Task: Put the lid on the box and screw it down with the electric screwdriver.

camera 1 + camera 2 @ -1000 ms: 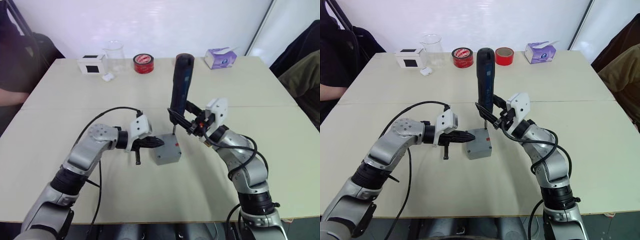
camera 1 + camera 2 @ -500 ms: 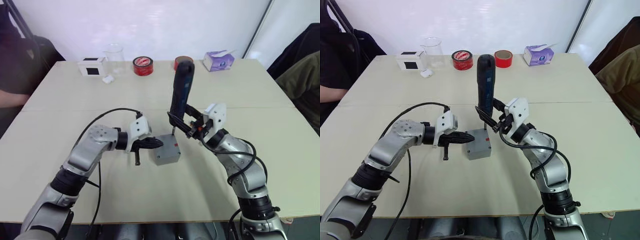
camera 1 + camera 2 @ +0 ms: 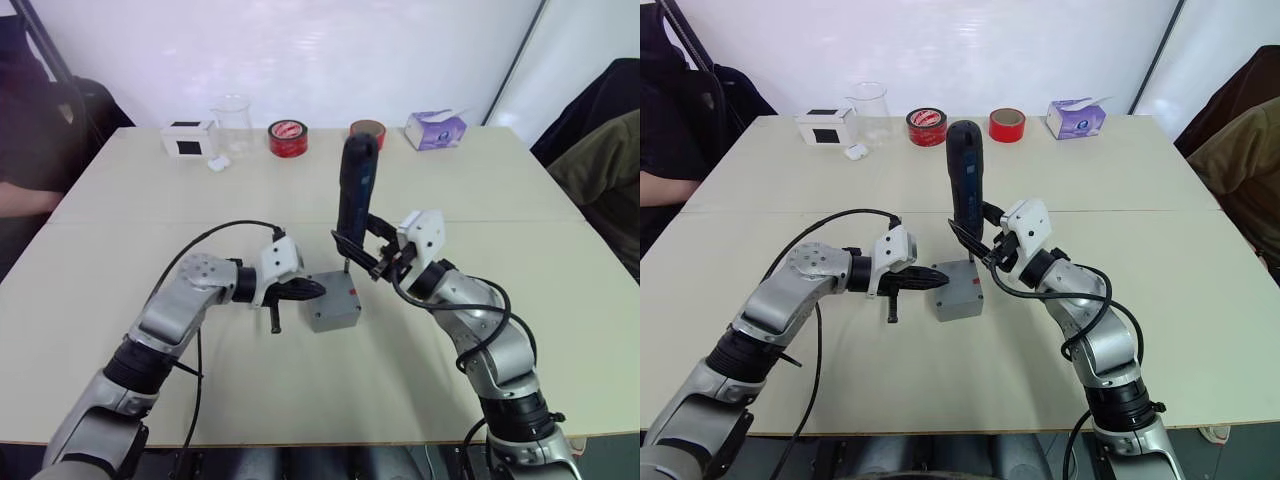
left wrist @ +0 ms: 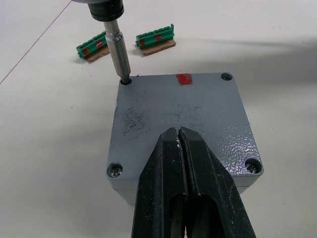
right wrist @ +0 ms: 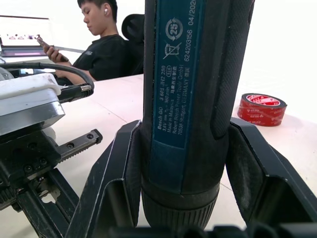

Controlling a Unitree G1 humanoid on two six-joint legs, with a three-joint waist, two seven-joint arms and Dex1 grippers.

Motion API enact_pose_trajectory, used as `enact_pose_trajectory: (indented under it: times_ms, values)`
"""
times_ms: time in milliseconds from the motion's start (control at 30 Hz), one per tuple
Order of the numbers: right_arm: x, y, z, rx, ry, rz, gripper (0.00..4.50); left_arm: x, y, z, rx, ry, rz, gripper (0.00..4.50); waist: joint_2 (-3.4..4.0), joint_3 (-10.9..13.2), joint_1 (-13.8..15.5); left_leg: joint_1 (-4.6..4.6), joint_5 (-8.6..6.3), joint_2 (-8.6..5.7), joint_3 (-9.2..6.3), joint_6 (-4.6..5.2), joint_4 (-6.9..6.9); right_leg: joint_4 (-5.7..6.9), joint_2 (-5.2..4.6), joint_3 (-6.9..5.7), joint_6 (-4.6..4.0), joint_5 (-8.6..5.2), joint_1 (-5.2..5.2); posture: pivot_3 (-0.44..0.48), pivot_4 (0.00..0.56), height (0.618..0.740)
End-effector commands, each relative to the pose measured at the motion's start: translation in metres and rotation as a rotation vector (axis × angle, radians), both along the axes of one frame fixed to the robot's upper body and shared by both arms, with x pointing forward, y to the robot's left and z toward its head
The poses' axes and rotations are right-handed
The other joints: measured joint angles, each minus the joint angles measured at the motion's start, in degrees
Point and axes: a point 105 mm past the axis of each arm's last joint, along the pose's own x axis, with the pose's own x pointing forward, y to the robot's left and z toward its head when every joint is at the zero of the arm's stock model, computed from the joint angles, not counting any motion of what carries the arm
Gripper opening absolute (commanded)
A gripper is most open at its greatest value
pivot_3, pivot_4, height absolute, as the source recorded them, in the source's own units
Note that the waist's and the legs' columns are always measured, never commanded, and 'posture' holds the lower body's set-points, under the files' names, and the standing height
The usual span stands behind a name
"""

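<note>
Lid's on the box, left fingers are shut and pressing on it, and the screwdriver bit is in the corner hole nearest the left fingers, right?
Not quite. The left wrist view shows the screwdriver bit in a far corner hole of the lid, across the lid from the left fingers. The rest holds: lid on the box, left fingers shut and resting on it.

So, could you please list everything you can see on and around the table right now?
Box: one, grey, mid-table, with the lid on top.
Screwdriver: one, dark blue, upright, bit in a corner hole of the lid.
Connector strips: two, green, on the table just beyond the box.
Tape rolls: two, red, far edge.
Beaker: one, clear, far edge.
White box: one, black square on front, far left.
Small white thing: one, beside the beaker.
Tissue box: one, purple, far right.
Table: one, beige.
Person: one, black shirt, seated at the left.
Left gripper: shut, tips pressing on the lid.
Right gripper: shut on the screwdriver.
</note>
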Motion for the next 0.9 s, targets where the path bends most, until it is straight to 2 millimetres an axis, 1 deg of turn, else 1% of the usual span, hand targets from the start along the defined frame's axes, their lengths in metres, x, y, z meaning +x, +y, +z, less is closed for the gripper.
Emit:
enact_pose_trajectory:
  times_ms: [33,167,300,367,433,500,533,567,600,633,733,767,800,867,900]
  values:
    - [0.002,-0.004,-0.044,-0.067,0.188,-0.023,1.83,-0.002,0.001,-0.008,0.026,0.017,0.001,0.00,-0.01,-0.01,-0.02,0.08,-0.02,0.02,-0.01,0.02,-0.02,-0.06,-0.03,0.00,-0.01,0.00,0.10,0.000,0.150,0.740]
    - [0.003,-0.005,-0.036,-0.060,0.163,-0.025,1.83,-0.002,0.000,-0.008,0.026,0.018,-0.002,0.00,0.00,-0.02,0.00,0.06,-0.02,0.04,-0.02,0.03,-0.03,-0.14,-0.10,-0.01,-0.01,0.00,0.12,0.000,0.150,0.740]
    - [0.005,-0.007,-0.021,-0.030,0.107,-0.036,1.83,-0.003,0.000,-0.007,0.020,0.017,-0.007,0.00,0.00,-0.01,0.01,0.04,-0.03,0.04,-0.03,0.03,-0.04,-0.17,-0.16,-0.01,-0.01,0.00,0.10,0.000,0.150,0.740]
    - [0.004,-0.007,-0.004,0.011,0.065,-0.034,1.83,-0.003,-0.001,-0.004,0.004,0.016,-0.011,0.00,0.02,0.00,0.01,0.02,-0.03,0.04,-0.03,0.03,-0.05,-0.19,-0.20,-0.02,-0.02,0.00,0.09,0.000,0.150,0.740]
    - [0.002,-0.009,0.021,0.067,0.009,-0.023,1.83,-0.003,-0.001,0.001,-0.009,0.008,-0.018,0.00,0.04,0.03,0.03,-0.03,-0.03,0.04,-0.04,0.03,-0.06,-0.21,-0.24,-0.03,-0.02,0.00,0.05,0.000,0.150,0.740]
    - [-0.002,-0.012,0.051,0.097,-0.056,-0.016,1.83,-0.006,-0.004,0.014,-0.054,0.003,-0.034,0.00,0.14,0.14,-0.01,-0.13,-0.03,0.04,-0.03,0.03,-0.07,-0.22,-0.30,-0.03,-0.03,0.01,-0.06,0.000,0.150,0.740]
    - [-0.004,-0.014,0.066,0.112,-0.069,-0.014,1.83,-0.007,-0.005,0.020,-0.069,-0.008,-0.043,0.00,0.23,0.21,-0.01,-0.27,-0.03,0.04,-0.03,0.03,-0.07,-0.22,-0.32,-0.04,-0.04,0.02,-0.18,0.000,0.150,0.740]
    - [-0.004,-0.018,0.079,0.125,-0.077,-0.027,1.83,-0.009,-0.006,0.026,-0.079,-0.019,-0.051,0.00,0.29,0.25,0.01,-0.61,-0.02,0.04,-0.04,0.02,-0.03,-0.20,-0.33,-0.06,-0.07,0.05,-0.49,0.000,0.150,0.740]
    - [-0.002,-0.024,0.088,0.138,-0.068,-0.057,1.83,-0.010,-0.006,0.031,-0.083,-0.031,-0.058,0.00,0.34,0.34,0.03,-1.01,0.01,0.04,-0.04,0.00,0.04,-0.16,-0.33,-0.06,-0.09,0.13,-0.91,0.000,0.150,0.740]
    - [0.005,-0.033,0.095,0.167,-0.019,-0.099,1.83,-0.011,-0.006,0.037,-0.091,-0.044,-0.068,0.00,0.36,0.38,0.01,-1.27,0.02,0.03,-0.04,-0.02,0.13,-0.06,-0.33,-0.08,0.05,0.23,-1.16,0.000,0.150,0.740]
    - [0.012,-0.055,0.099,0.099,0.087,-0.175,1.83,-0.015,-0.006,0.053,-0.121,-0.066,-0.084,0.00,0.38,0.42,0.30,-2.05,0.07,0.03,-0.04,-0.10,0.23,0.13,-0.34,-0.09,0.08,0.25,-2.02,0.000,0.150,0.740]
    - [0.012,-0.059,0.099,0.072,0.100,-0.186,1.83,-0.016,-0.006,0.056,-0.126,-0.069,-0.085,0.00,0.38,0.41,0.39,-2.08,0.07,0.02,-0.08,-0.10,0.22,0.13,-0.35,-0.14,0.07,0.24,-2.04,0.000,0.150,0.740]
    - [0.015,-0.068,0.096,0.009,0.140,-0.227,1.83,-0.017,-0.005,0.061,-0.129,-0.079,-0.091,0.00,0.38,0.42,0.33,-2.08,0.07,0.02,-0.12,-0.09,0.15,0.05,-0.34,-0.19,0.05,0.23,-2.01,0.000,0.150,0.740]
    - [0.020,-0.099,0.082,-0.157,0.299,-0.349,1.83,-0.022,-0.001,0.076,-0.131,-0.116,-0.114,0.00,0.50,0.51,0.15,-2.09,0.05,0.02,-0.12,-0.07,0.06,-0.08,-0.32,-0.20,0.05,0.23,-2.00,0.000,0.150,0.740]
    - [0.019,-0.111,0.078,-0.206,0.359,-0.387,1.83,-0.025,0.000,0.081,-0.135,-0.126,-0.126,0.00,0.53,0.61,0.08,-2.11,0.05,0.00,-0.10,-0.05,0.03,-0.15,-0.33,-0.20,0.05,0.23,-2.00,0.000,0.150,0.740]
